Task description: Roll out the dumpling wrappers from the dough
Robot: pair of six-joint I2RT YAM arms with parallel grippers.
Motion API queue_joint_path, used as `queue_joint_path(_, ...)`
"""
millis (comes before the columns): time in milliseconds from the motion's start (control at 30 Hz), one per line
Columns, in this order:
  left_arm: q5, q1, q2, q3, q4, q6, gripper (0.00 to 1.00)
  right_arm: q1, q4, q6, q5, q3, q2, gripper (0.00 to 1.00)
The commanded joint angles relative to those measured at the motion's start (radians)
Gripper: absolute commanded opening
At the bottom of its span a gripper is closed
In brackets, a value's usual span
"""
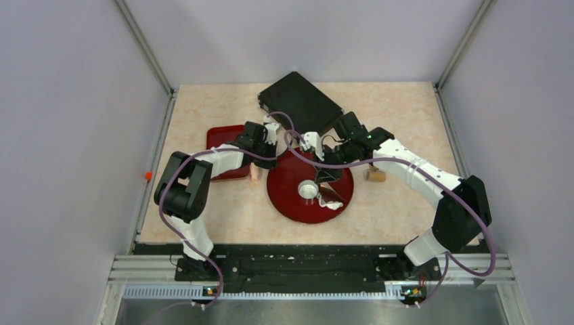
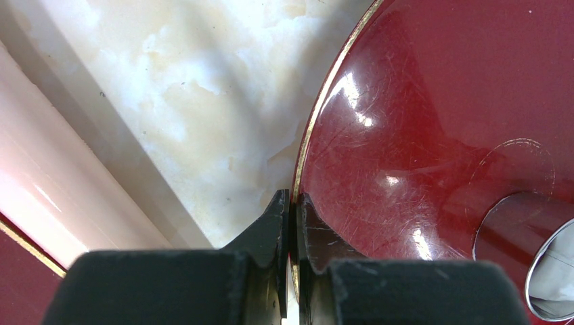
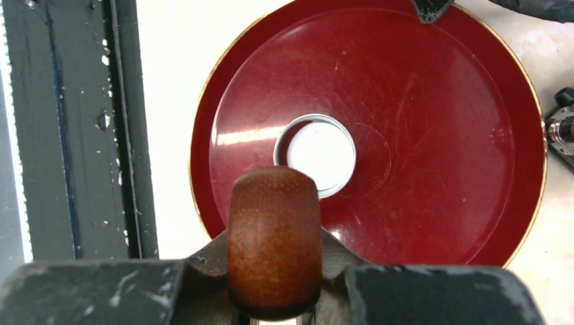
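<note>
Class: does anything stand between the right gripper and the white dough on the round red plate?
Yes. The ring cutter encircles the dough, so its wall blocks a sideways approach; the top is open. The right gripper holds a wooden rolling pin.

Plain grey walls (image 1: 68,101) and metal corner posts (image 1: 144,47) enclose a beige marbled tabletop (image 1: 406,115) under even light.

Found a gold-rimmed round red plate (image 1: 288,196) at the middle of a marble-patterned tabletop (image 1: 406,108), with a small ring cutter (image 1: 308,190) standing near its centre. Noted a square red tray (image 1: 222,139) just left of the plate, a black tray (image 1: 301,101) beyond it at the far edge, and a small wooden piece (image 1: 374,175) to its right. Saw a brown wooden roller (image 3: 274,244) close before the right wrist camera.
</note>
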Motion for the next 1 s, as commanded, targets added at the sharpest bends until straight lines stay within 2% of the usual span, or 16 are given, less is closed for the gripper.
queue_joint_path(0,-0.050,0.009,-0.029,0.001,0.034,0.005,0.00,-0.020,0.050,-0.047,0.128,-0.003,0.014,0.00)
queue_joint_path(700,-0.049,0.009,-0.029,0.002,0.034,0.006,0.00,-0.069,0.350,0.160,0.403,-0.014,-0.018,0.00)
queue_joint_path(967,-0.048,0.009,-0.029,0.002,0.033,0.005,0.00,-0.073,0.377,0.195,0.423,0.014,-0.021,0.00)
